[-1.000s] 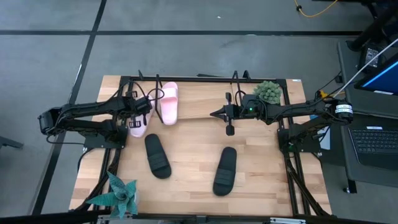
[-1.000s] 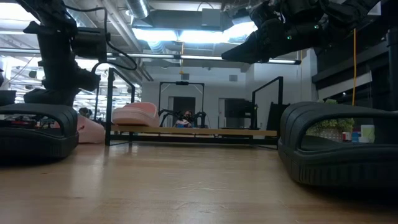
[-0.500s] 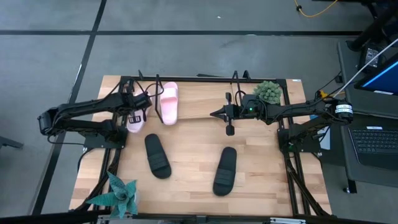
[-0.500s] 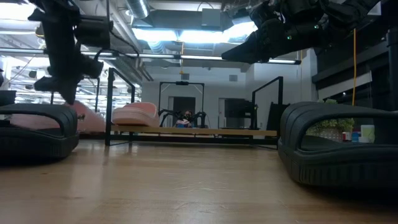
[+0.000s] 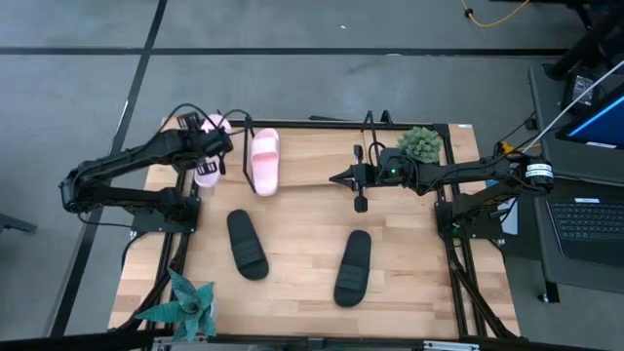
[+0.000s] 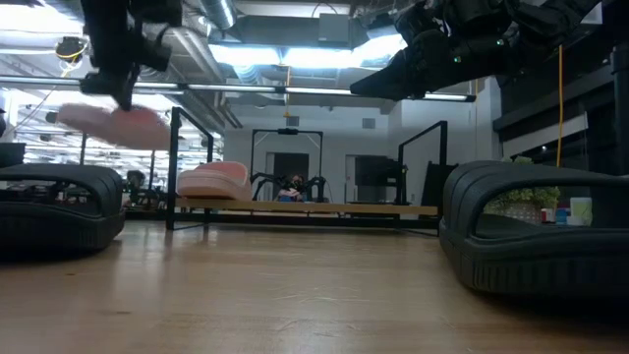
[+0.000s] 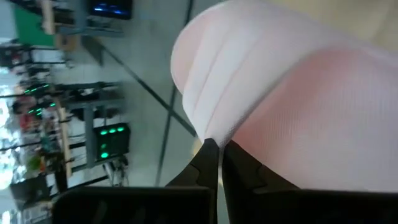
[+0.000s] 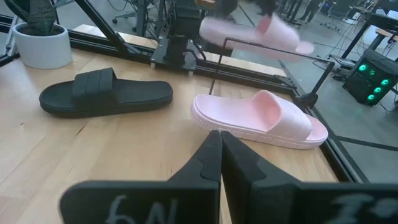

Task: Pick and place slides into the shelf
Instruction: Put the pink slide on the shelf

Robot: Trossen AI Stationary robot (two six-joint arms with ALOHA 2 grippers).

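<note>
1. The left gripper is raised above the far left corner of the table, its fingers pinched narrow on the edge of a pink slide.
2. That held slide hangs in the air, clear of the wood; in the low view it floats above the near black slide and higher than the shelf board.
3. A second pink slide lies flat on the light board of the shelf, toward its left end, just beside the held one.
4. The shelf's thin black rods frame the far edge of the table, and the held slide shows above them in the right wrist view.
5. Two black slides rest on the table well apart: one left of centre, one right of centre.
6. The right gripper hovers over the middle of the shelf board, holding nothing; its fingers are pressed together.
7. A round green plant sits at the far right corner and a spiky teal plant at the near left corner.
8. White marks on the right gripper's body look like lettering, but I cannot read them; no brand shows on any slide.
</note>
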